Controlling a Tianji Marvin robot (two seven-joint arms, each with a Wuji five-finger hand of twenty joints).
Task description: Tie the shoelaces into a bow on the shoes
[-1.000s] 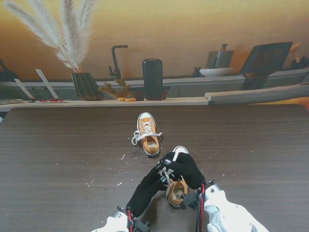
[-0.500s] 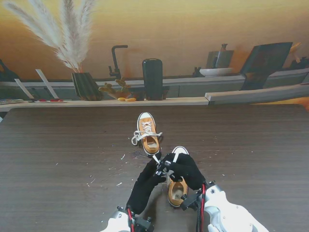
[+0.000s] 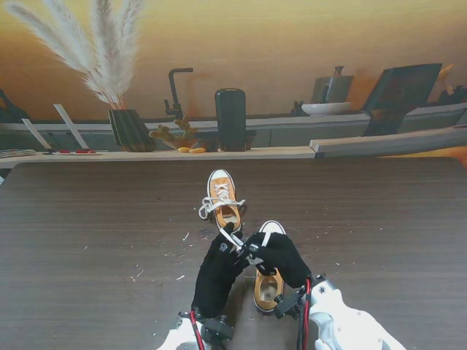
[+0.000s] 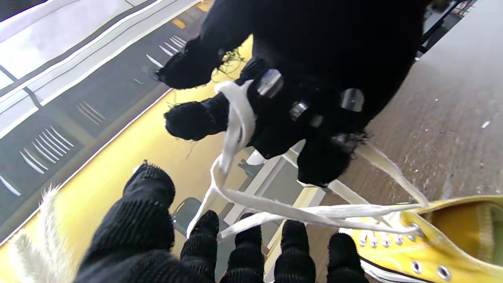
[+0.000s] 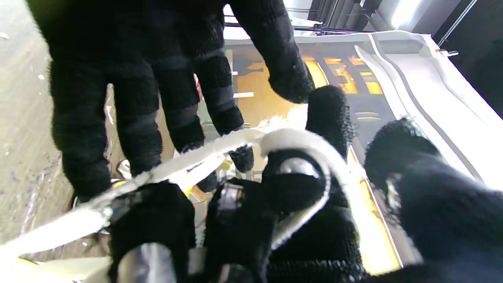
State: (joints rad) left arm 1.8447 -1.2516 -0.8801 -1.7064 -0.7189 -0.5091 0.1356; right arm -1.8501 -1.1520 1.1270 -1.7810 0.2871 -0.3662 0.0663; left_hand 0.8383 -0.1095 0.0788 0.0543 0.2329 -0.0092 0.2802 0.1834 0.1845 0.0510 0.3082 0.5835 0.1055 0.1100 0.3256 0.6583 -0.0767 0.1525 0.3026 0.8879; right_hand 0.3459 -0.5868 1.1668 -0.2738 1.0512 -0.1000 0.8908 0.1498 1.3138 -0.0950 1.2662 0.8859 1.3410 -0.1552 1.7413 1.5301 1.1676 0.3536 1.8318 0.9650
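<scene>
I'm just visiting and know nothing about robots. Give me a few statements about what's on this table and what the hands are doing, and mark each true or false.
1. Two shoes sit on the table. True: a far shoe and a near shoe.
2. The far shoe's lace is already in a bow. True, as far as the stand view shows: white loops lie across it.
3. Both hands work at the far shoe. False: the left hand and right hand are at the near shoe.
4. The shoelace is black. False: it is white; the gloves are black.
5. The right hand holds nothing. False: the lace wraps over its fingers.
</scene>
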